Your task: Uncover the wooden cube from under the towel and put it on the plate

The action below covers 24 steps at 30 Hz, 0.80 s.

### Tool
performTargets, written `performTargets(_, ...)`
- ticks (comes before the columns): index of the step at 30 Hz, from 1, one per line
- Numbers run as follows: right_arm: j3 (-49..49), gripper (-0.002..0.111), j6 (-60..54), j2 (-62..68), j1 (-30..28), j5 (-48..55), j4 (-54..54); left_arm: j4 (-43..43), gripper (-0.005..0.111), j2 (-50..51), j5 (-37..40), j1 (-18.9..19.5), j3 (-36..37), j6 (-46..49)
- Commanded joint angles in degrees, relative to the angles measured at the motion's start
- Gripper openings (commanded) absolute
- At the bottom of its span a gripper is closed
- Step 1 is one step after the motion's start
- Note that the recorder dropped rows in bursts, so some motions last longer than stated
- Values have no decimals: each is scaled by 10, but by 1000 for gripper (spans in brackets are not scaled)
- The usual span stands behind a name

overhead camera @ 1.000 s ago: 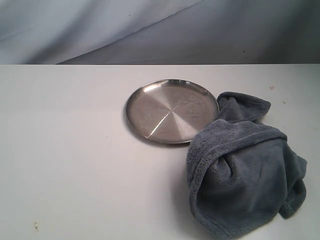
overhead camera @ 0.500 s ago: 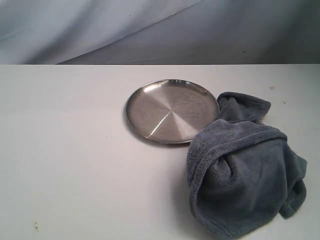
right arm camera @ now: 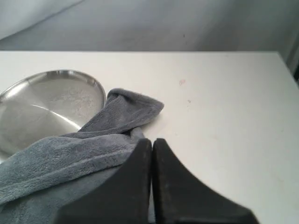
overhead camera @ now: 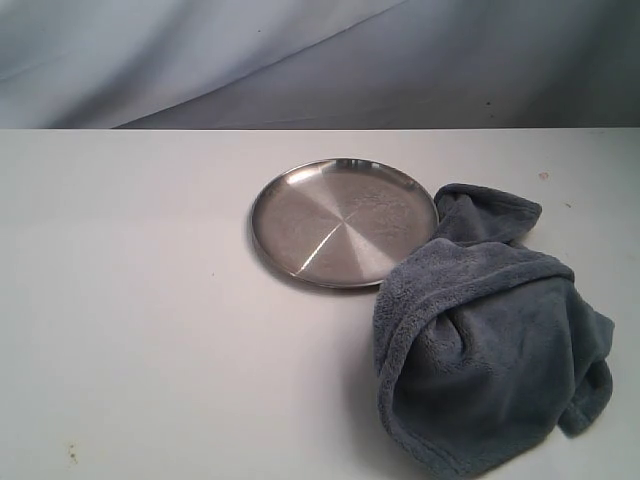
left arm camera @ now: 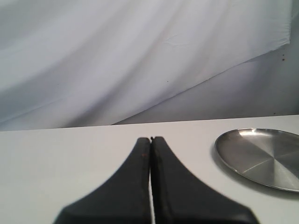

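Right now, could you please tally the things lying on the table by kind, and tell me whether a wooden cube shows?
Plate: 1
Towel: 1
Wooden cube: 0 in sight
Total: 2 things showing

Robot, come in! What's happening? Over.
Left hand shut, right hand shut. Cube not in sight; towel bunched, untouched. Towel edge overlaps plate rim.

Bunched blue-grey towel (overhead camera: 490,350), touching silver plate (overhead camera: 325,225)
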Motion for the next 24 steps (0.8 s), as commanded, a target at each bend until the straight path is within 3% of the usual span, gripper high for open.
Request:
performTargets(1,-24,0,1,108,0,5,64,-1,0,-2,-6,1,3,-1)
performTargets(12,-26,0,-149,313,0,-27,219,-1,0,-2,-6,1,3,-1)
performTargets(17,-26,0,-166,336,0,-72,247,-1,0,-2,-6,1,3,-1)
performTargets(24,-111,0,-172,409,4,-20,249,-1,0,-2,-6,1,3,-1)
